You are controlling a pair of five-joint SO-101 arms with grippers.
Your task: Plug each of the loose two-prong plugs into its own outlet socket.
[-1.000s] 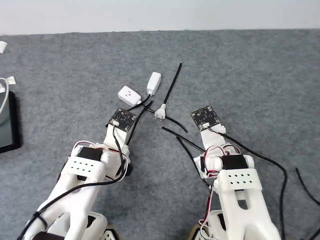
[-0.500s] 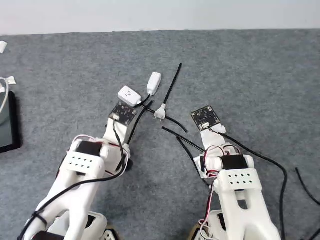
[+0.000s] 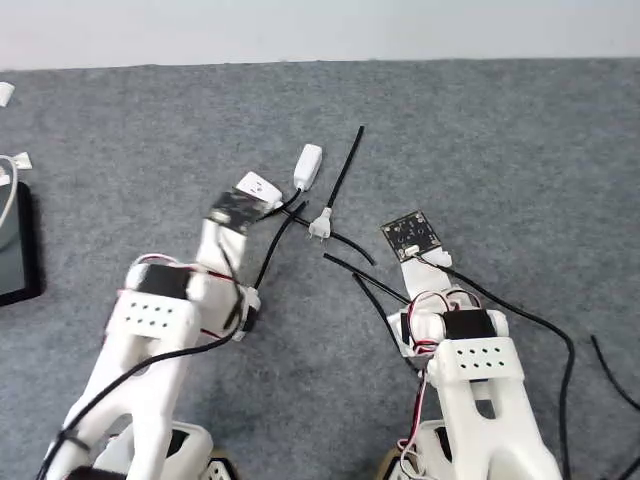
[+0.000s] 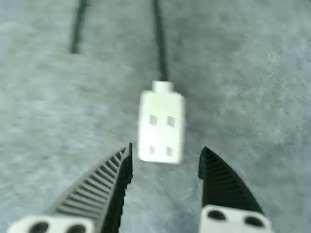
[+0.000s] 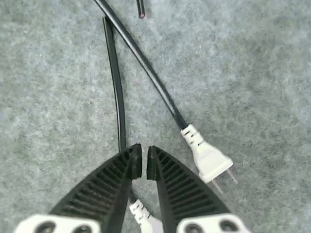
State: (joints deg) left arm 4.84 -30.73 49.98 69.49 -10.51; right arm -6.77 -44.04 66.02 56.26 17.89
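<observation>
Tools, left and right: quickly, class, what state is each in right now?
Left tool: open, empty, at the white outlet socket.
Right tool: shut, holding nothing.

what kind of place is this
Probably a robotics test bench: the left arm and right arm sit side by side on a grey carpeted table, with a plug, outlet socket and black cords.

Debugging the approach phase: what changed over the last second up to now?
The left arm rose forward and leftward, up and away from the nearer outlet socket. The left gripper, open, now sits above its near end without gripping it. Nothing was taken hold of or let go. The right gripper, shut, the loose plug, the farther socket and the cables stayed put.
</observation>
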